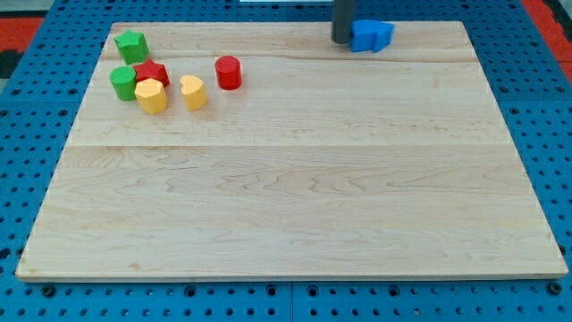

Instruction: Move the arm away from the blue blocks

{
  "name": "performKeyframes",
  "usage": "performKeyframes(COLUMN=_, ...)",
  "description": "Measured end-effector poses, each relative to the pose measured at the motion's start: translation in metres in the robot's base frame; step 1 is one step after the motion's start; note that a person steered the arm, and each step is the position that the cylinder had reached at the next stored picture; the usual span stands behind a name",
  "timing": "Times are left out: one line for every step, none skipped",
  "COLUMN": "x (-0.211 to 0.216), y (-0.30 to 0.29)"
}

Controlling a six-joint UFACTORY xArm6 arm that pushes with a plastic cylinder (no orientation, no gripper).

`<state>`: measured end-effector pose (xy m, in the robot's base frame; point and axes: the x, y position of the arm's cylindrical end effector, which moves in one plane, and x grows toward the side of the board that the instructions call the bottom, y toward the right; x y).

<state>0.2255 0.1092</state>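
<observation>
My tip (pixel 342 40) touches the left side of the blue blocks (pixel 371 35), at the board's top edge, right of centre. No fingers here (bare rod only). The blocks look light, rigid, apt to slide on the smooth wooden board (pixel 295 197); retreat without brushing them. Much bare wood lies toward the view's bottom; other blocks cluster top left.

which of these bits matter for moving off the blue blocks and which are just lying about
In the job:
- blue blocks, at the view's top, pressed together
- my tip, against their left side

Just lying about, at the view's upper left:
- green star
- green cylinder
- red block
- red cylinder
- yellow block
- yellow heart
- board
</observation>
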Motion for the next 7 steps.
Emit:
performKeyframes(x=0.000, y=0.036)
performKeyframes(x=0.007, y=0.000)
performKeyframes(x=0.051, y=-0.002)
performKeyframes(x=0.089, y=-0.001)
performKeyframes(x=0.114, y=-0.001)
performKeyframes(x=0.128, y=-0.001)
performKeyframes(x=0.128, y=-0.002)
